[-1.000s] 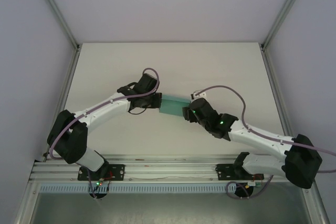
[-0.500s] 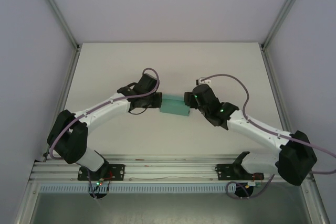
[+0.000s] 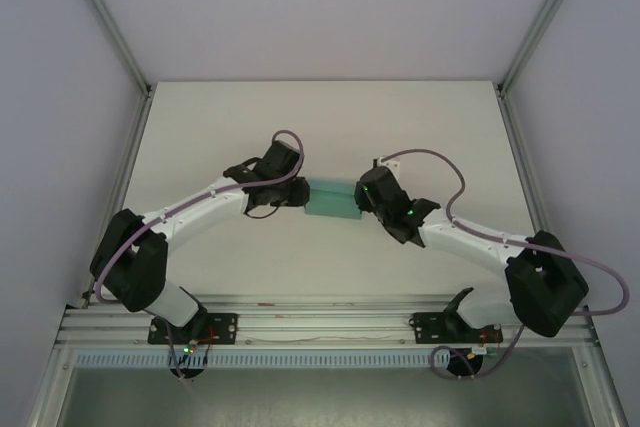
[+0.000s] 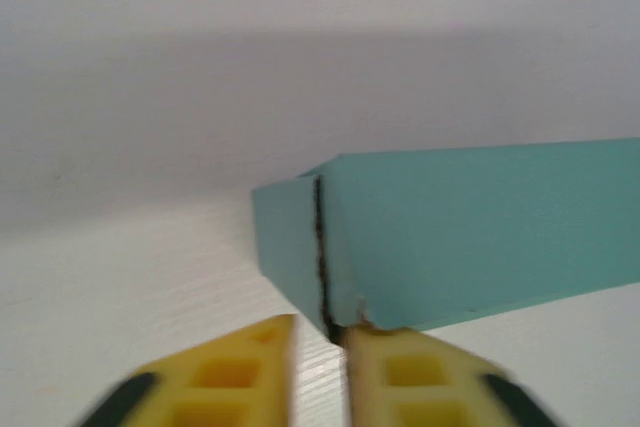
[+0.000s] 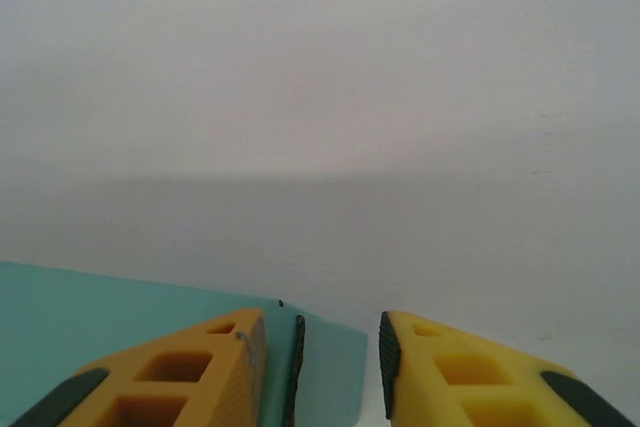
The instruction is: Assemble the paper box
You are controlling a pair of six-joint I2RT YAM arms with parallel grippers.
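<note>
The box looks folded into shape, perhaps ends remain. Left hand barely parted at its nine o'clock, right hand spread at three.

The left arm and right arm are white shells with black joints, each trailing 1 lilac cable; small green lights glow. Yellow hollow-celled jaws carry black pads.

left gripper: reaching in toward centre, jaws barely parted | right gripper: reaching in opposite, jaws parted wider
</note>
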